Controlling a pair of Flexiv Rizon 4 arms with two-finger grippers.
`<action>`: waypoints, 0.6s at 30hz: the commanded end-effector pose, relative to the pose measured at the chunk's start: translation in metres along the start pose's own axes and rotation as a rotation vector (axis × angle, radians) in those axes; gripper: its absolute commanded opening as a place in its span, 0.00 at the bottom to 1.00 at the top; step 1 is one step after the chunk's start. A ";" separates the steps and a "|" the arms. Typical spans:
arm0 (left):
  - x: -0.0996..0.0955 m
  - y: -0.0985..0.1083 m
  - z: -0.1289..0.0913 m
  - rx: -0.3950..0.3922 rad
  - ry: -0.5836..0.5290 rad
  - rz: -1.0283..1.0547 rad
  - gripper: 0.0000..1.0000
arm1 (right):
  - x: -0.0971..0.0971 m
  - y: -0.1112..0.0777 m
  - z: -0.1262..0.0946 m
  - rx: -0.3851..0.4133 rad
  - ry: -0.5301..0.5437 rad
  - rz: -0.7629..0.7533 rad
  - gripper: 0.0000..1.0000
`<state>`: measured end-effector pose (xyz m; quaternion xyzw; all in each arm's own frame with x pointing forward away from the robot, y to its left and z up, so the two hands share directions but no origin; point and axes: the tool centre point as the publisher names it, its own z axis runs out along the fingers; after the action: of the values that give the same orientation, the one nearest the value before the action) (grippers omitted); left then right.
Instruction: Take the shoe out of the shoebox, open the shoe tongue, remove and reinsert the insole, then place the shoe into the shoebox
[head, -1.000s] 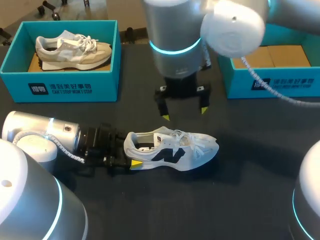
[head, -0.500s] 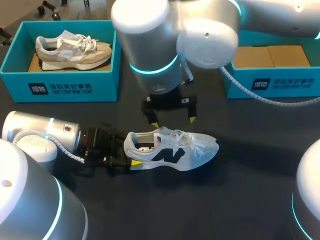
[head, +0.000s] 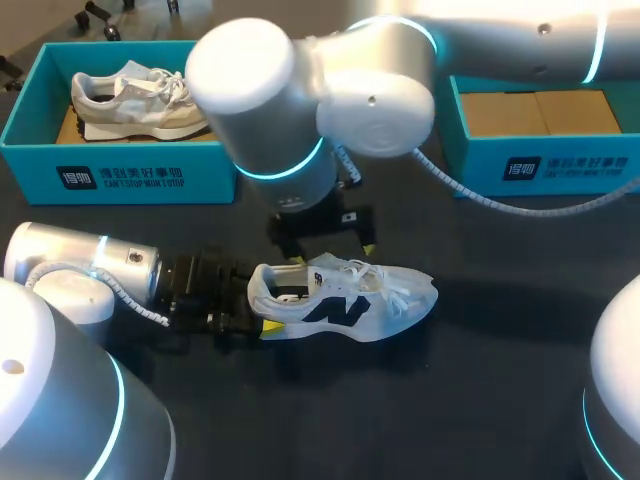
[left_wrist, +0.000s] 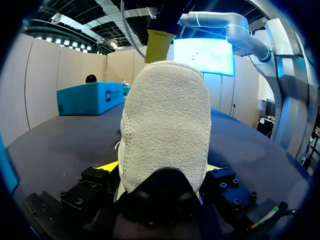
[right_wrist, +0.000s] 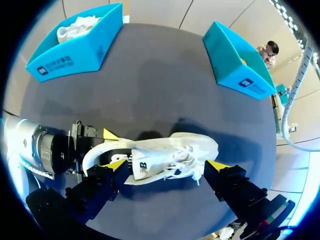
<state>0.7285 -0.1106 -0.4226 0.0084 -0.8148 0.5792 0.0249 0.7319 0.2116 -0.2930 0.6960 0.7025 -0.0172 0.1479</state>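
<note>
A white shoe (head: 345, 300) with a dark logo stands upright on the black table, toe to the right. My left gripper (head: 262, 308) comes in low from the left and is shut on the shoe's heel (left_wrist: 165, 125), one yellow tip on each side of it. My right gripper (head: 335, 252) hangs just above the shoe's opening and laces, fingers open and holding nothing. In the right wrist view its tips stand wide on either side of the shoe (right_wrist: 160, 157). One right fingertip (left_wrist: 159, 45) shows above the heel in the left wrist view.
A blue shoebox (head: 120, 170) at the back left holds a beige shoe (head: 150, 100). A second blue shoebox (head: 560, 165) at the back right shows only brown cardboard inside. My right arm's big elbow (head: 300, 90) overhangs the table's middle.
My right arm has swung left and come down, bringing its open gripper from behind the shoe to just above it. The left gripper and the shoe have stayed put.
</note>
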 end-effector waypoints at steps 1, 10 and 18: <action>-0.003 0.001 0.000 -0.001 0.001 0.000 0.00 | 0.010 -0.008 0.008 -0.014 -0.012 0.041 1.00; -0.003 0.001 0.000 -0.001 0.001 0.000 0.00 | 0.025 -0.009 0.022 0.002 -0.033 0.009 1.00; -0.003 0.001 0.000 -0.001 0.001 0.000 0.00 | 0.034 -0.017 0.032 0.018 -0.050 0.027 1.00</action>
<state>0.7285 -0.1106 -0.4226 0.0084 -0.8147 0.5792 0.0249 0.7289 0.2277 -0.3257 0.6848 0.7128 -0.0391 0.1464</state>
